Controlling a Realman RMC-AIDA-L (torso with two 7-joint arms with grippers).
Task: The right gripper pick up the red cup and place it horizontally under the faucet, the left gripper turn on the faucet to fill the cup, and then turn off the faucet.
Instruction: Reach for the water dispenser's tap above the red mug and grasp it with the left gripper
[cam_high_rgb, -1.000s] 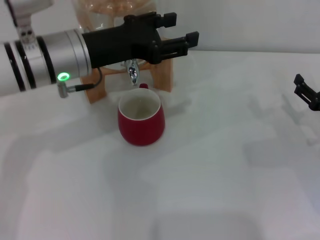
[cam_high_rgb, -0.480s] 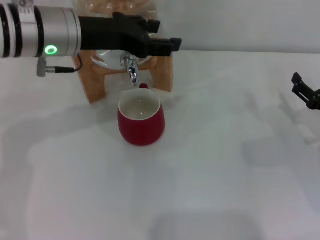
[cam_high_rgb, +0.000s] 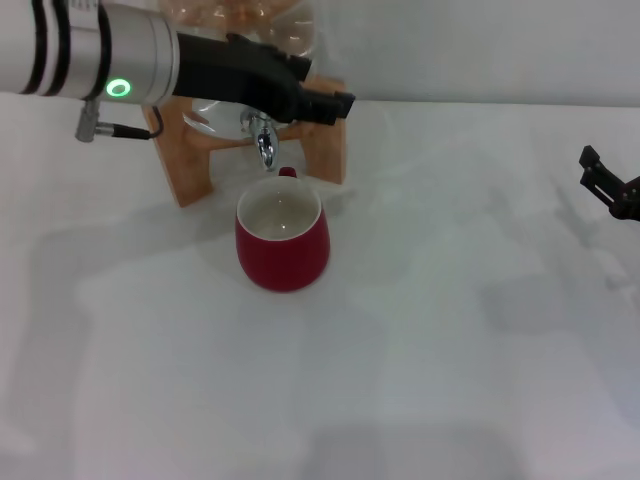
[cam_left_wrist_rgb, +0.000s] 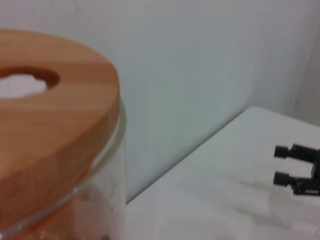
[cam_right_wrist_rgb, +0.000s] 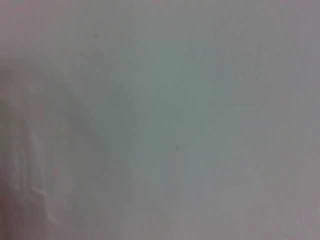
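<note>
The left gripper (cam_high_rgb: 325, 100) reaches across the wooden stand (cam_high_rgb: 190, 165), just above the faucet (cam_high_rgb: 264, 140); its jaws are open. The cup (cam_high_rgb: 283, 240) stands upright on the worktop (cam_high_rgb: 420, 350) directly under the spout (white inside showing). The right gripper (cam_high_rgb: 610, 188) sits far right, jaws spread.

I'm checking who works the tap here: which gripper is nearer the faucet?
Left. The left gripper sits right at the faucet, above the red cup. The right gripper is far off at the table's right edge.
</note>
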